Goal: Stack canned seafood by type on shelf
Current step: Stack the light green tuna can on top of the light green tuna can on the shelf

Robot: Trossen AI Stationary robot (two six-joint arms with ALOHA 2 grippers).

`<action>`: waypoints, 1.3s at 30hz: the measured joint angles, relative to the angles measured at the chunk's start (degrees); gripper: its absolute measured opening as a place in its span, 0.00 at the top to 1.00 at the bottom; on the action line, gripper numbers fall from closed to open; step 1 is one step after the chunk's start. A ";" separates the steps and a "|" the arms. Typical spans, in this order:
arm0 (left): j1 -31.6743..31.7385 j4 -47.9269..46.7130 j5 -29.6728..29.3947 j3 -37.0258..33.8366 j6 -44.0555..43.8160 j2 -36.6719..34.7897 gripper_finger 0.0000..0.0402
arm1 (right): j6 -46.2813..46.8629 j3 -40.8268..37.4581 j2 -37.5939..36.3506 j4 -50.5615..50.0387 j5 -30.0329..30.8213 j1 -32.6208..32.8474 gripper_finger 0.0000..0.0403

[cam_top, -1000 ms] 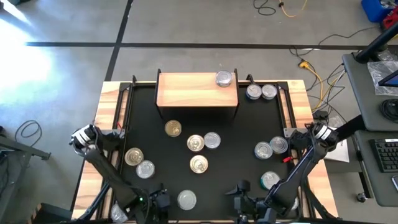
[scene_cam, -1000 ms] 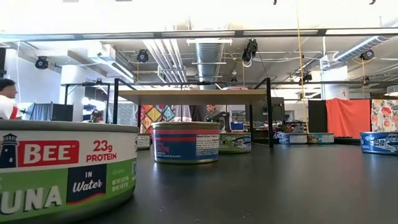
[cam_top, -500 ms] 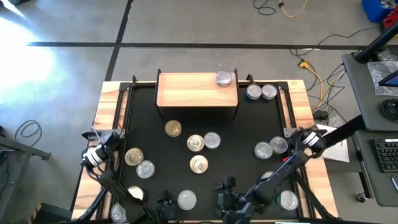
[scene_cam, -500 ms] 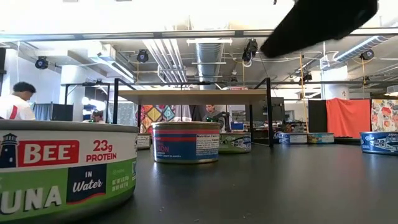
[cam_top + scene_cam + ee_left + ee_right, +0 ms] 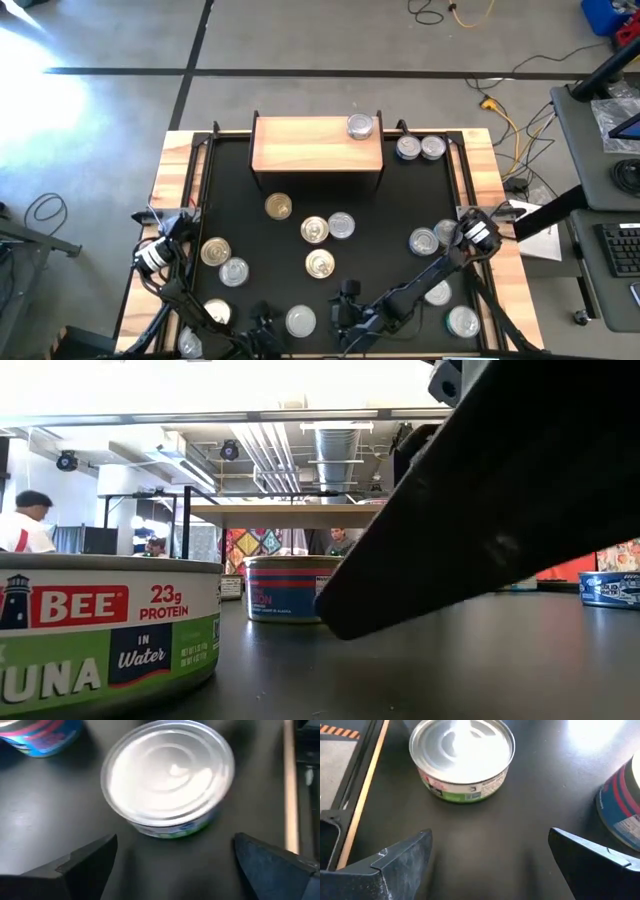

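Observation:
A silver-lidded tuna can [image 5: 300, 320] with a green label stands on its base near the table's near edge. It shows close up in the low view [image 5: 100, 630]. My left gripper [image 5: 272, 324] is open just to its left, and the can [image 5: 167, 775] lies ahead of its fingertips [image 5: 174, 845]. My right gripper [image 5: 335, 312] is open to the can's right, with the can [image 5: 462, 757] farther ahead of its fingertips [image 5: 489, 837]. The light-wood shelf [image 5: 300, 148] stands at the far side with one silver can [image 5: 359, 126] on top.
Several other cans stand about the black table: a blue-and-red one [image 5: 320, 264] just beyond both grippers, a cluster [image 5: 328, 228] in the middle, pairs at the left [image 5: 225, 262], right [image 5: 436, 238] and far right [image 5: 420, 148]. The near wooden rim [image 5: 362, 805] runs close by. My right arm [image 5: 480, 490] fills the low view's right.
My right gripper has gone down and toward the table's left along the near edge, closing on the tuna can. Its arm now fills the right of the low view. My left arm has sunk lower, with its gripper staying beside the same can.

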 joint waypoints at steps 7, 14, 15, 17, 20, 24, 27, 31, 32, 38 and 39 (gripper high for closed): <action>-0.12 1.28 -1.26 -2.99 -1.61 -0.96 0.05 | -2.55 -0.02 -0.10 3.13 1.43 -1.44 0.03; -0.08 6.93 -1.42 -3.95 -1.19 -0.65 0.05 | -2.89 -0.02 -0.12 3.29 0.84 -2.13 0.03; -0.09 7.63 -1.17 -3.95 -1.18 -0.64 0.05 | -2.92 -0.02 -0.19 3.22 0.23 -2.13 0.03; -0.08 9.05 -0.57 -3.95 -1.32 -0.59 0.05 | -2.95 -0.02 -0.24 3.24 -0.56 -2.13 0.03; 0.25 9.62 -0.46 -3.95 -1.50 -0.55 0.05 | -2.90 -0.02 -0.30 3.26 -1.38 -2.22 0.03; 1.48 11.97 -0.38 -4.47 1.91 -0.55 0.05 | -2.82 -0.02 0.25 4.18 -1.40 -2.75 0.03; 2.59 18.85 -0.48 -6.26 6.68 -0.57 0.05 | -2.77 -0.02 1.54 4.35 -1.53 -3.08 0.03; 3.42 23.96 -0.81 -7.93 9.64 -0.61 0.05 | -2.75 -0.02 2.96 6.24 -3.74 -2.99 0.03; 3.59 24.32 -1.16 -8.17 9.71 -0.61 0.05 | -2.76 -0.02 3.28 7.10 -4.33 -3.01 0.03; 4.46 31.33 -2.23 -10.16 14.36 -0.55 0.05 | -3.20 -0.07 3.59 8.95 -5.11 -3.07 0.03; 4.64 33.25 -2.35 -10.60 15.57 -0.51 0.05 | -3.30 -0.09 3.59 8.92 -5.32 -3.07 0.03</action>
